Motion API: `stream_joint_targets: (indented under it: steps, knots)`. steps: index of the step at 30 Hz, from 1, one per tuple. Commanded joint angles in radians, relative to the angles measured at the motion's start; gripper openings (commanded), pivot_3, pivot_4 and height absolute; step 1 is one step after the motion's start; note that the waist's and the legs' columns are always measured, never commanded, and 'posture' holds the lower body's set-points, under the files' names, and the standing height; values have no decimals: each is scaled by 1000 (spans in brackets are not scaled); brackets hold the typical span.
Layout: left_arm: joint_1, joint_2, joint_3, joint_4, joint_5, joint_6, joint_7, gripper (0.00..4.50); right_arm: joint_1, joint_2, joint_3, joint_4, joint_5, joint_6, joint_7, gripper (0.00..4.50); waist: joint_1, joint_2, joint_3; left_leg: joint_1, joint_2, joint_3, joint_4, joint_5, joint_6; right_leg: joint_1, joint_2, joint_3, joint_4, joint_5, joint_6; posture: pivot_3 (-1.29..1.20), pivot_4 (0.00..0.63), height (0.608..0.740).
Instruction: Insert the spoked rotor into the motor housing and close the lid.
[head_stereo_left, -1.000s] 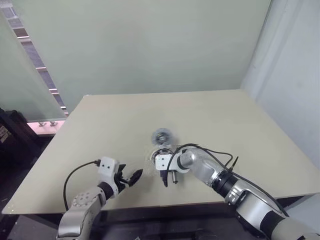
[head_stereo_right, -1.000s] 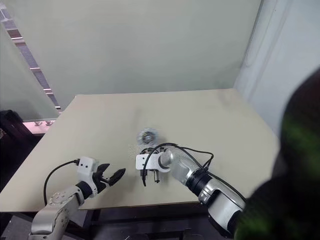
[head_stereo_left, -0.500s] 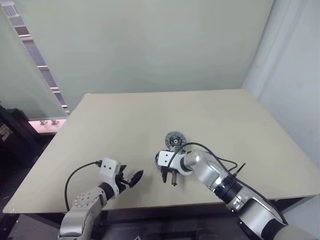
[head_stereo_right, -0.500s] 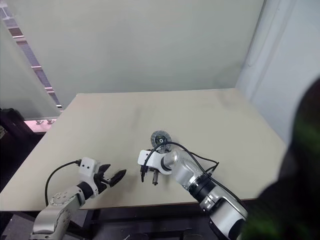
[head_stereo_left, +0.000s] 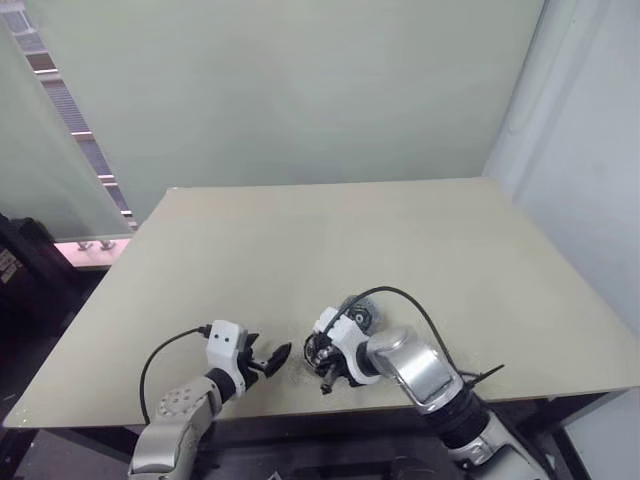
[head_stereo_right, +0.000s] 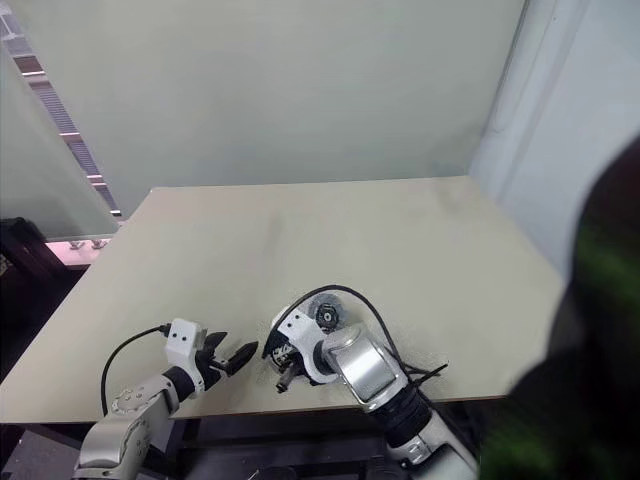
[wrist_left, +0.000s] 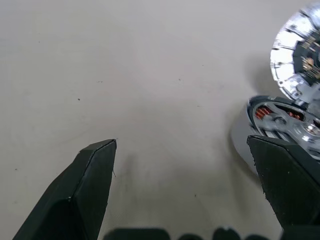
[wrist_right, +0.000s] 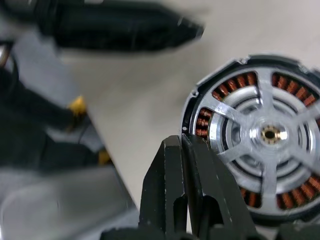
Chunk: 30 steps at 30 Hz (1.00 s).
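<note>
Right wrist view: right pincer (wrist_right: 186, 150) closed, empty — just beside the motor housing (wrist_right: 260, 135) on the table (head_stereo_left: 300, 240), spoked rotor (wrist_right: 265, 135) seated inside. Left pincer (head_stereo_left: 268, 360) spread wide, nearby.

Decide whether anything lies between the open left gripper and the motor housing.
Nothing visible does. Bare table separates the left gripper from the motor housing, which lies just past one fingertip. The shut right gripper sits at the housing's rim, outside that gap.

A bare lab or test room: plain beige tabletop (head_stereo_left: 420, 230), blank pale green wall (head_stereo_left: 300, 90), frosted glass partition (head_stereo_left: 40, 160) at left.
</note>
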Motion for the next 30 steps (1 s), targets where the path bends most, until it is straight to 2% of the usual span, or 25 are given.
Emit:
stream_joint_targets:
  steps: [1,6,12,15,17,26,30]
  knots:
    - [-6,5,23,-12,2,-25,7,4500,5,70,-69,21,32,-18,-121,11,0,0,0,0,0,0,0,0,0,0,0,0,0,0,0,0,0,740]
    - [-4,13,53,-13,-7,-26,15,4500,5,108,-87,68,66,-79,-227,11,1,1,0,0,-1,-1,1,0,0,1,0,0,0,0,0,0,0,740]
    - [-2,20,69,-6,-4,-27,16,4500,-24,10,25,16,97,-105,-191,11,0,1,1,0,-1,0,4,0,0,1,0,0,0,-1,-1,0,0,740]
    - [-4,20,70,-3,-3,-26,13,4500,-32,-10,33,-18,116,-104,-193,646,0,1,0,0,-1,0,5,0,0,1,-1,0,0,-1,-1,0,0,740]
    - [-5,19,68,1,-2,-27,12,4500,-40,-32,48,-45,126,-98,-183,1275,0,1,0,-1,-1,0,5,0,0,1,0,0,0,0,0,0,0,740]
    - [-22,22,60,11,-1,-31,-1,4500,-77,-91,60,-83,150,-136,-179,4458,0,0,0,-4,0,-1,2,0,0,-1,0,-1,0,0,0,0,0,740]
    - [-22,28,61,4,-11,-23,-21,4500,-125,-90,-46,-108,162,-190,-222,4458,0,0,0,-5,0,0,2,0,0,-3,0,-1,0,0,0,0,0,740]
